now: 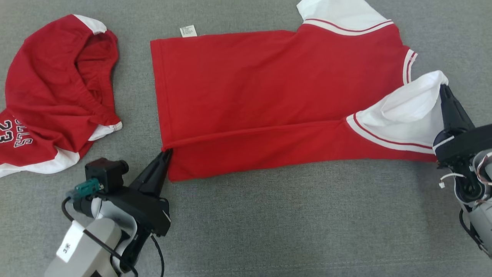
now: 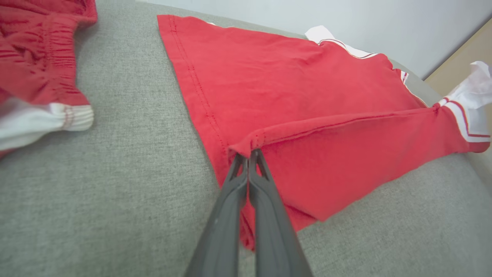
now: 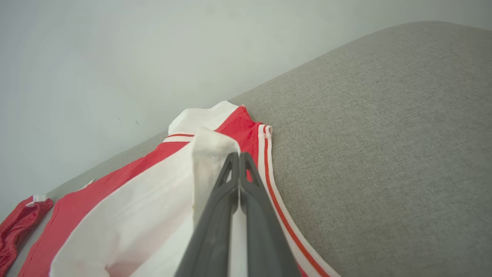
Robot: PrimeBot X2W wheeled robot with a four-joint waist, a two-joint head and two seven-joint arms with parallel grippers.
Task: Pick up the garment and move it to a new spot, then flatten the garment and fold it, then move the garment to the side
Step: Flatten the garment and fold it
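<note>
Head view: left tool (image 1: 168,152) clamped on garment (image 1: 269,84); right tool (image 1: 443,88) clamped on its white sleeve (image 1: 407,109).

In the head view we see the shorts (image 1: 54,92) cut off at 9 o'clock, their lettering (image 1: 15,134) partly lost. On the shirt (image 1: 269,96), the far sleeve (image 1: 338,13) is clipped at 1 o'clock. We cannot read its label (image 1: 188,30). The right forearm (image 1: 482,219) runs off at 4 o'clock.
</note>
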